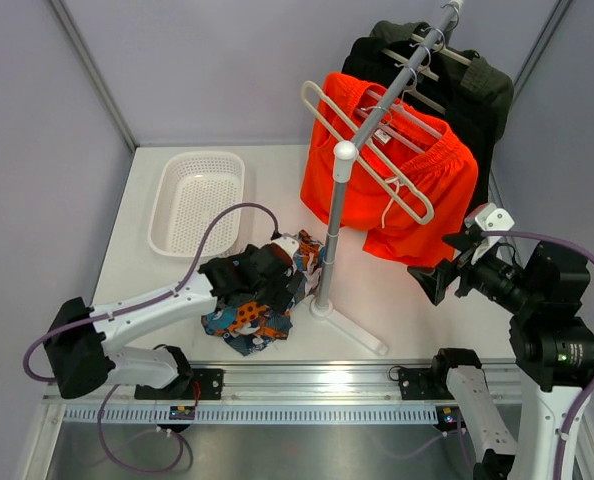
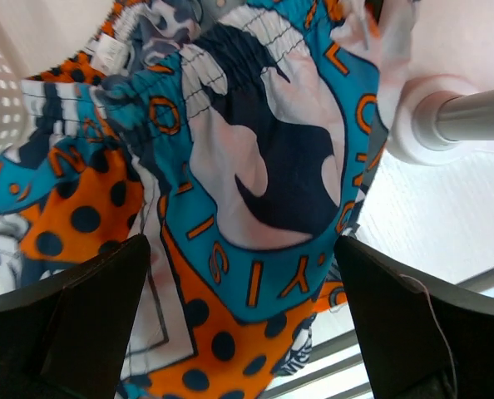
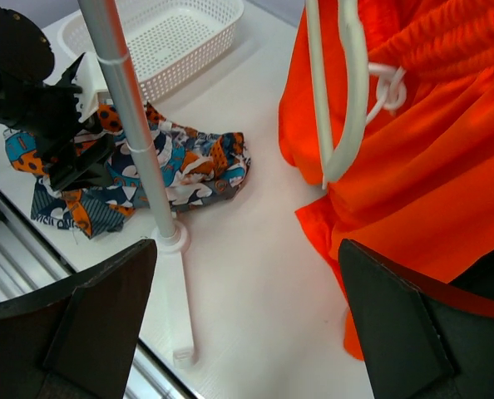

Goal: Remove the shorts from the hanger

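Two shorts: patterned pair [image 1: 247, 322] lies crumpled, orange pair [image 1: 427, 190] apparently hangs; left hand [image 2: 239, 241], right hand [image 3: 247, 247] both apart.

Shorts [image 1: 245, 318] lie on table [image 1: 402, 300], left of stand [image 1: 334, 215], before basket [image 1: 205, 155]

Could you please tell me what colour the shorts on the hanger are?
The shorts are bright orange, shown best in the right wrist view.

Patterned shorts [image 1: 245, 325] blue, orange, white, dotted; hanging shorts [image 1: 447, 190] plain orange; basket [image 1: 202, 156] white.
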